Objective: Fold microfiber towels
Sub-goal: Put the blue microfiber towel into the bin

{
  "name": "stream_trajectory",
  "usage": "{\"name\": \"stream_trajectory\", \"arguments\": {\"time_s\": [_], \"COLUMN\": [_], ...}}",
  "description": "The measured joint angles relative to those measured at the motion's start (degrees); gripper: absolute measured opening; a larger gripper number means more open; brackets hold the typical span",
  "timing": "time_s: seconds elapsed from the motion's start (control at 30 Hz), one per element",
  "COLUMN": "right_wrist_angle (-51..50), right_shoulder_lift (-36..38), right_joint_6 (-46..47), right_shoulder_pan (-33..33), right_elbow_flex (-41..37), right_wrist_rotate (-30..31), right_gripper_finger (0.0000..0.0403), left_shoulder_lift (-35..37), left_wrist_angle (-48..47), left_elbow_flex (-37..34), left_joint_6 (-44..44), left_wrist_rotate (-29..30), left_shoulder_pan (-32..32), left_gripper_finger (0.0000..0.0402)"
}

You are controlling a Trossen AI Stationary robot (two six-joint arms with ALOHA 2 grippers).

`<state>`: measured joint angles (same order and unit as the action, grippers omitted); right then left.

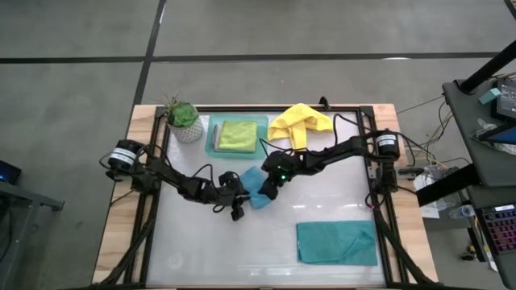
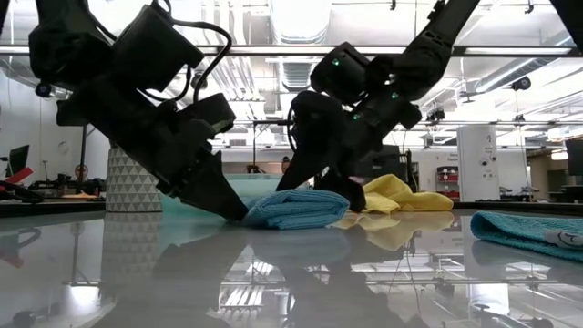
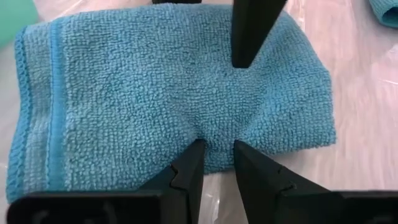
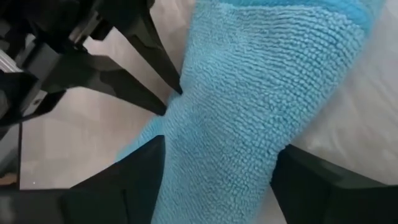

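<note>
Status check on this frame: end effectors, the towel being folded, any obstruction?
Left end effector pinching folded teal towel edge. Right end effector open, straddling it. Nothing in the way.

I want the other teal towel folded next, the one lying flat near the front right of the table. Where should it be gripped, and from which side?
Grip the flat teal towel at a corner or along one edge, coming down from above. It lies spread as a thin rectangle, so only its border offers a lip to pinch. The right gripper, its fingers open, is probably nearer.
</note>
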<state>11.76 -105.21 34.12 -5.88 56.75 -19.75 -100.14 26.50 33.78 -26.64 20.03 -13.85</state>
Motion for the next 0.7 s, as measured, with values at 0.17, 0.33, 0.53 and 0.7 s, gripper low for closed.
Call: {"name": "stream_trajectory", "arguments": {"time_s": [0.17,0.33,0.53,0.7], "right_wrist_angle": [1.8,2.7,2.3,1.0], "right_shoulder_lift": [-1.1,-1.6,0.5,3.3], "right_joint_6": [1.4,1.3,-0.9,-2.2], "right_shoulder_pan": [-0.1,-0.1,-0.6,-2.3], "right_elbow_flex": [0.0,0.0,0.0,0.1], "right_wrist_rotate": [-0.1,-0.2,-1.2,-5.7], "right_gripper_finger": [0.0171,0.0076,0.0017,0.0015], "left_shoulder_lift": [0.1,1.2,7.6,18.0], "left_wrist_angle": [-0.1,-1.2,-13.4,-25.3], "left_elbow_flex": [-0.1,-0.4,-0.5,-0.5], "left_joint_6": [0.0,0.5,1.9,4.6], "left_wrist_rotate": [-0.1,-0.4,-0.8,-0.1], "left_shoulder_pan": [0.0,0.0,0.0,0.0], "left_gripper_finger": [0.0076,0.0077,0.0077,0.0077]}}
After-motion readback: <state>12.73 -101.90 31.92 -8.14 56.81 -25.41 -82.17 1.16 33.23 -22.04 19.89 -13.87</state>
